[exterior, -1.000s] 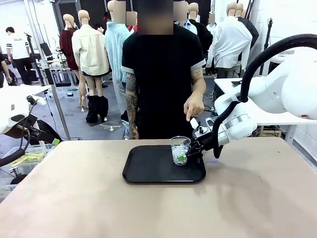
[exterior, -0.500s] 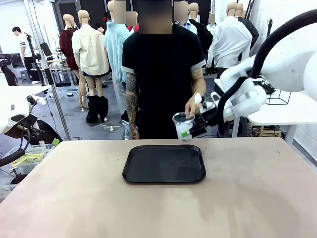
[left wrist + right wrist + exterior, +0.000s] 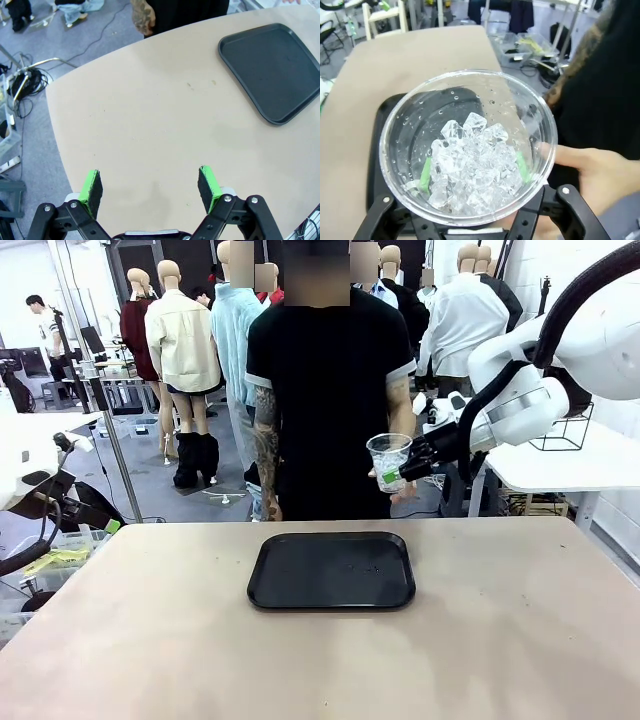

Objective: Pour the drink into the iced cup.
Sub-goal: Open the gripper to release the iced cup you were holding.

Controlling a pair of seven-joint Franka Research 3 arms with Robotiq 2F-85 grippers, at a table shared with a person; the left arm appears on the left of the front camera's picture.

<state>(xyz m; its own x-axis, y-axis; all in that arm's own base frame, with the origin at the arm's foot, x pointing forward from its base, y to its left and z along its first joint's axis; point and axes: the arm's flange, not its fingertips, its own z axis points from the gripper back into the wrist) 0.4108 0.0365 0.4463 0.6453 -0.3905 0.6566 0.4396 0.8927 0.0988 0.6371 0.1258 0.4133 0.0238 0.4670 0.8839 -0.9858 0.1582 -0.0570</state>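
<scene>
the iced cup (image 3: 389,456) is up in the air, clamped in the right arm's jaws, past the far edge of the tabletop (image 3: 150,640) and well above the bare black tray (image 3: 330,585). it stands about upright. from the right wrist i look straight down into it: ice (image 3: 470,170) heaped in the bottom, droplets on the clear wall, no drink in it yet. the green pads (image 3: 425,175) show through the plastic on either side, low on the wall. the person's hand (image 3: 590,175) is just beside the cup, one finger close to the rim; i can't tell whether it touches.

the left arm's jaws stand wide, holding nothing, over bare tabletop well away from the tray.

as i read it, the step in hand is carrying the cup to be filled. the wall looks thin, so the squeeze wants to be firm enough to hold but not dent it. the rim should stay level so no ice tips out, and the cup should be held dead still while the drink goes in. the extra weight may make it slip between the pads, and that hand nearby is easy to bump.
</scene>
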